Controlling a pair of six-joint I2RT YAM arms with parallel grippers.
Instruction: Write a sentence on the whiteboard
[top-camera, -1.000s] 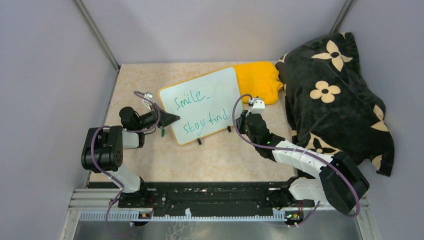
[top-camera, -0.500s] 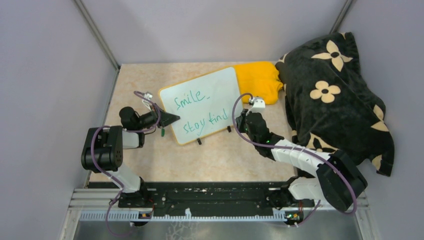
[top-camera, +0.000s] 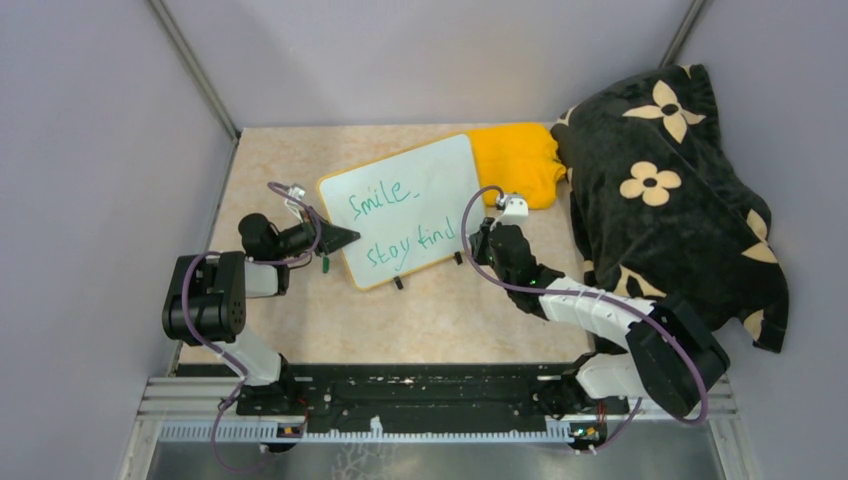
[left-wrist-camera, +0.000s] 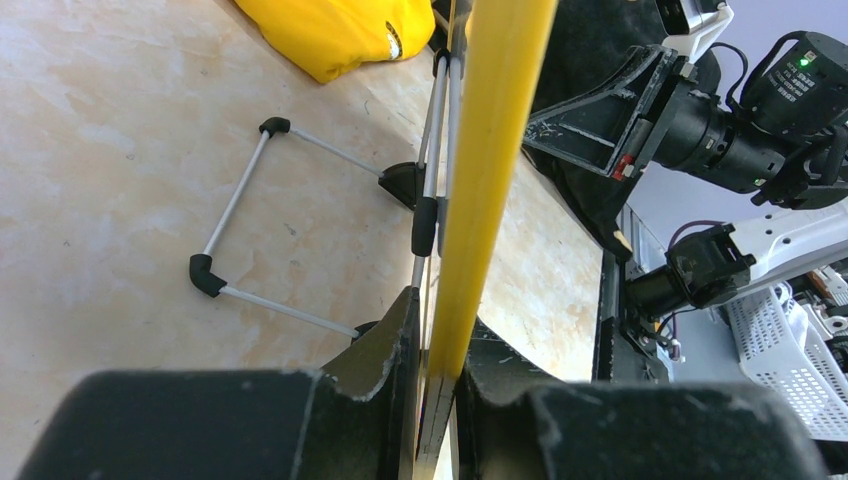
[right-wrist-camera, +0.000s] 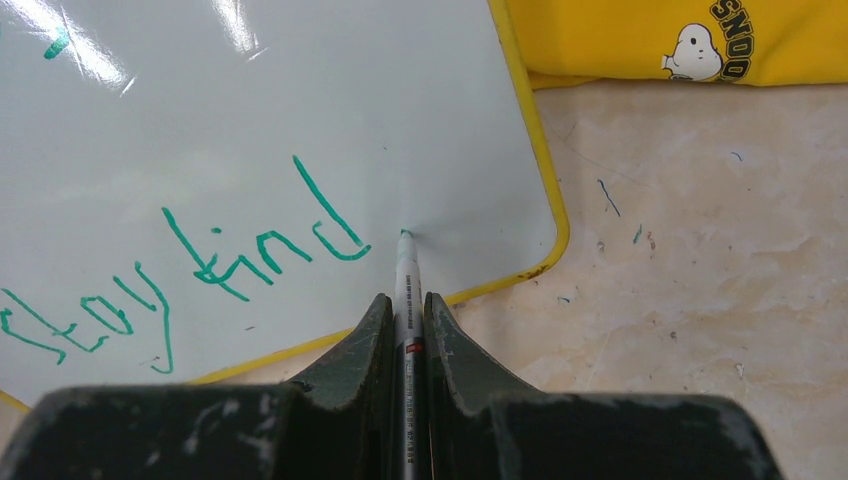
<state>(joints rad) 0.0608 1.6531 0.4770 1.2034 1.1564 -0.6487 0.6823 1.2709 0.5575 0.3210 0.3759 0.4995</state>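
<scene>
The whiteboard stands tilted in the middle of the table, white with a yellow rim. Green words on it read "Smile" above "stay find". My left gripper is shut on the board's left edge; the left wrist view shows the yellow rim pinched between the jaws. My right gripper is shut on a marker. Its green tip touches the board just right of the "d" of "find", near the board's lower right corner.
A folded yellow cloth lies behind the board's right side. A black blanket with cream flowers fills the right of the table. The board's wire stand and black feet rest on the table. Grey walls enclose the table.
The right arm has shifted slightly left toward the board. The left arm and the board have not moved.
</scene>
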